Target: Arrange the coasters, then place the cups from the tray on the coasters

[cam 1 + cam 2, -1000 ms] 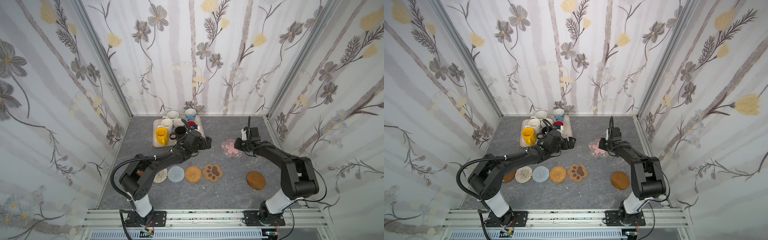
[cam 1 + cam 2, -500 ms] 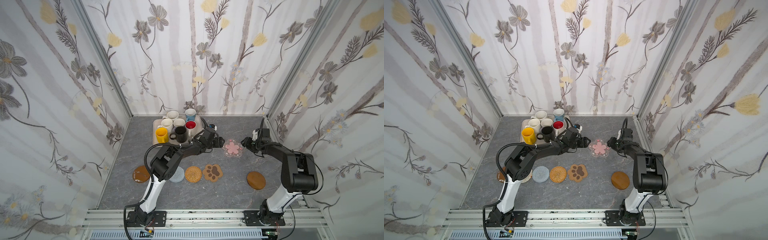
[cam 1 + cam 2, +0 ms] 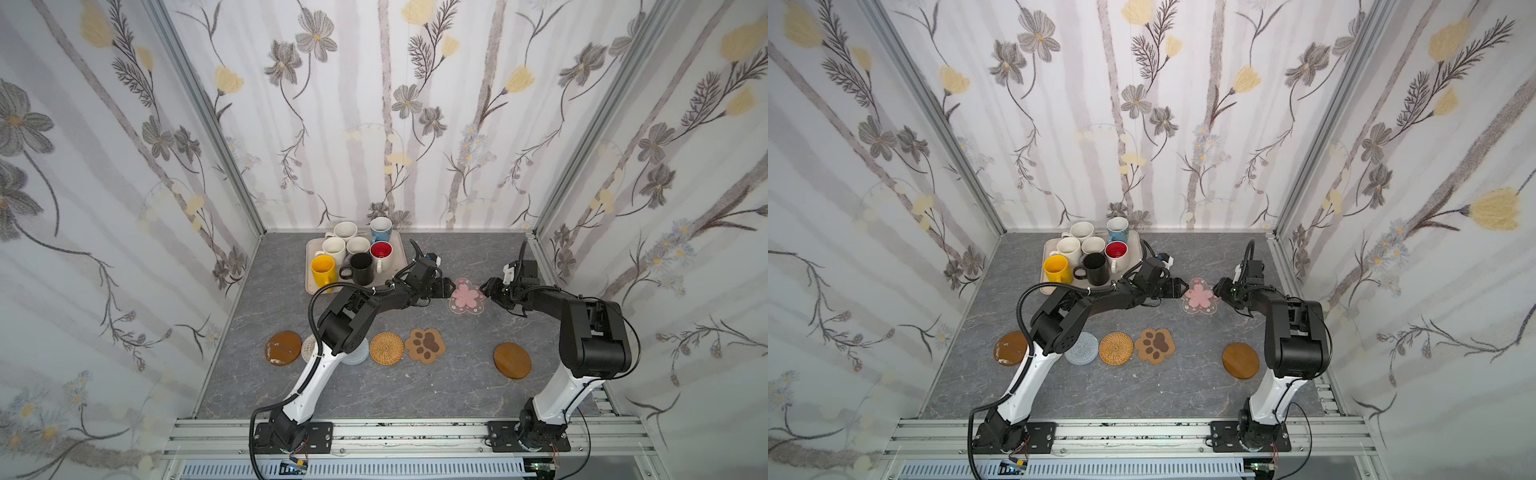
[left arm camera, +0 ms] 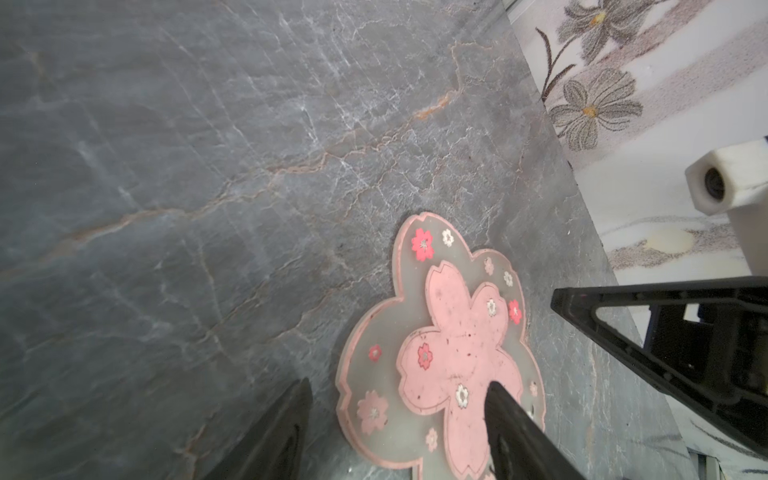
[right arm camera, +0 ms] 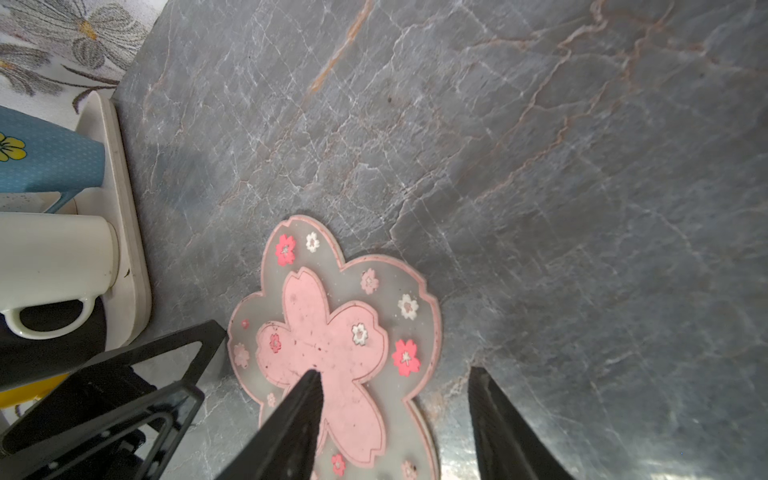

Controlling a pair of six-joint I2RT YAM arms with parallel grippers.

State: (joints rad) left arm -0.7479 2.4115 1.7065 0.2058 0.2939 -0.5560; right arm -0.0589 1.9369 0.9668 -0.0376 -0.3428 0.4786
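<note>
Pincers of both arms stood apart at the pink blossom coaster (image 3: 468, 296). The left gripper (image 3: 446, 286) had swung across from the tray (image 3: 310, 272) within the past second, while the right gripper (image 3: 486, 287) had drawn back to the mat's opposite edge. Neither held the mat, which lay flat on the grey table (image 3: 374, 395), well behind the front row of coasters (image 3: 386, 348). That suggested the arranging was not finished. All seven cups (image 3: 360, 268) stood upright, crowded together in the tray, and no coaster yet carried one.
</note>
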